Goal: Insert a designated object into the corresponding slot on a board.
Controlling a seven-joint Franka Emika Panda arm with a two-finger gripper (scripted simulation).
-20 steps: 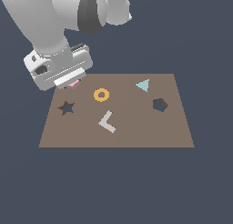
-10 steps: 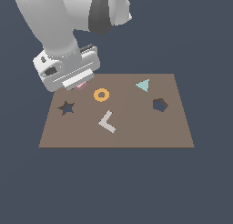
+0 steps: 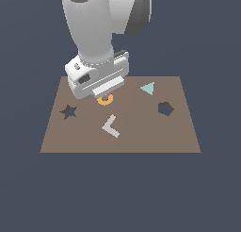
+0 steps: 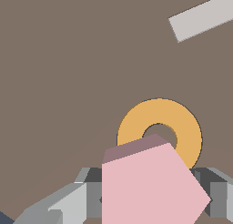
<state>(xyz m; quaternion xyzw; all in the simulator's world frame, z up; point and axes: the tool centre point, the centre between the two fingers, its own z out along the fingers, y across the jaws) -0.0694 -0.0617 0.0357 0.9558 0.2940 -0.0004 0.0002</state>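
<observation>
Above the brown board [image 3: 141,136], against plain dark ground, the hand [image 4: 150,196] grips the pink block [image 4: 150,186].

Glossy white arm [image 3: 92,28] with dark joint bands, grey-fingered hand [image 3: 109,90].

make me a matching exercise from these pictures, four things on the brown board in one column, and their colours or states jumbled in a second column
Things:
1. ring
2. triangle
3. pentagonal block
4. star-shaped hole

Descriptions:
A. pale pink, held between the jaws
B. dark cut-out near the exterior view's left edge of the board
C. orange, lying flat under the gripper
D. teal, lying flat toward the far side

Pairs: 1-C, 2-D, 3-A, 4-B
</observation>
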